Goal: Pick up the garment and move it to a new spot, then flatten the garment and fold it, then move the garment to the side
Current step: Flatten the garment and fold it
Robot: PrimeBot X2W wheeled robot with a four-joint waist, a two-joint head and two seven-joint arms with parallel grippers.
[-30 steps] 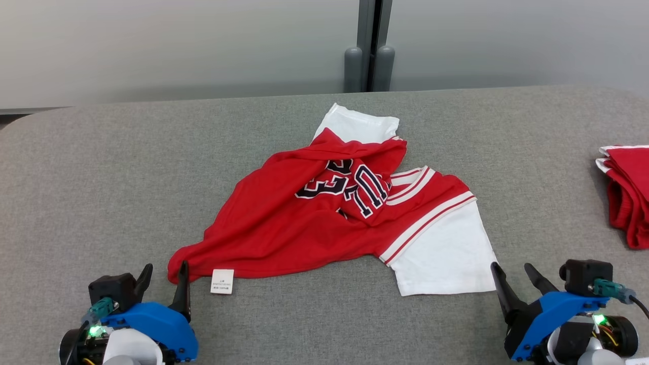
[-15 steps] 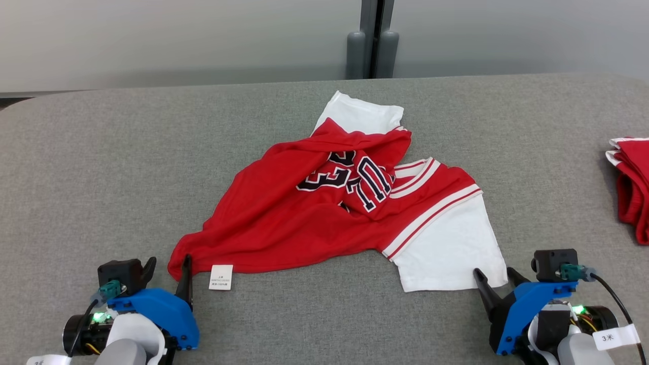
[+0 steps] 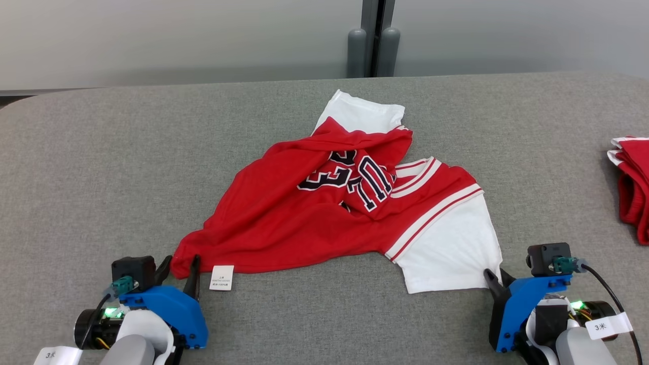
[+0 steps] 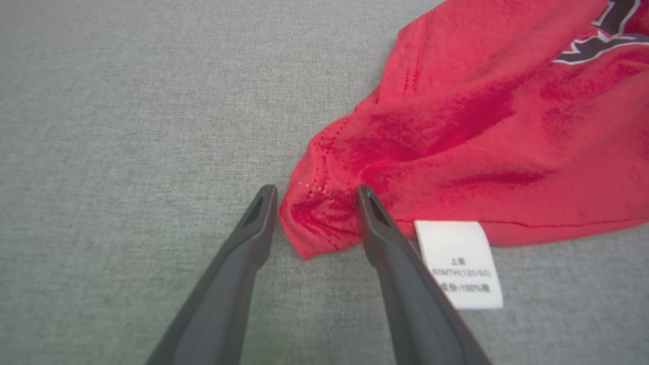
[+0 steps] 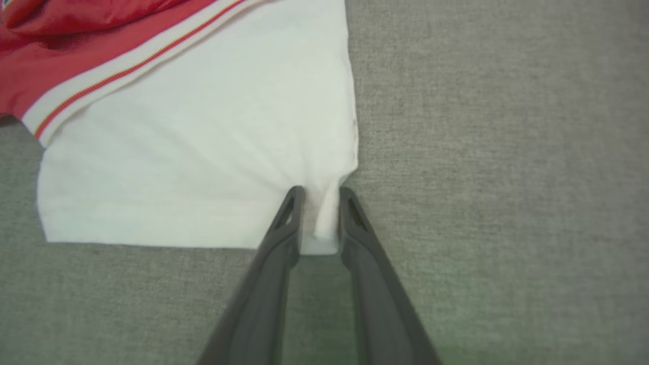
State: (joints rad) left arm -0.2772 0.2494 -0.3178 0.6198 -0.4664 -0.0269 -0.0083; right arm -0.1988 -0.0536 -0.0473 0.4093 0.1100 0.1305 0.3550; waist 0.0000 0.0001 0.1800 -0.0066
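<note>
The garment, a red jersey with white sleeves, lies crumpled near the middle of the grey desk. Its body is folded over itself, so the dark chest lettering is broken up and unreadable and the far sleeve is half covered. At the garment's near-left hem corner the left pincer stands spread. One finger is just at the cloth's edge and the other rests on the red fabric beside a white care label whose print is at least partly readable. At the near-right sleeve corner the right pincer is drawn close, pinching a raised pleat of white cloth. From the head camera one of its fingers is hidden behind the blue housing. Well right of the garment, a red-and-white bundle is cut off by the picture's edge.
</note>
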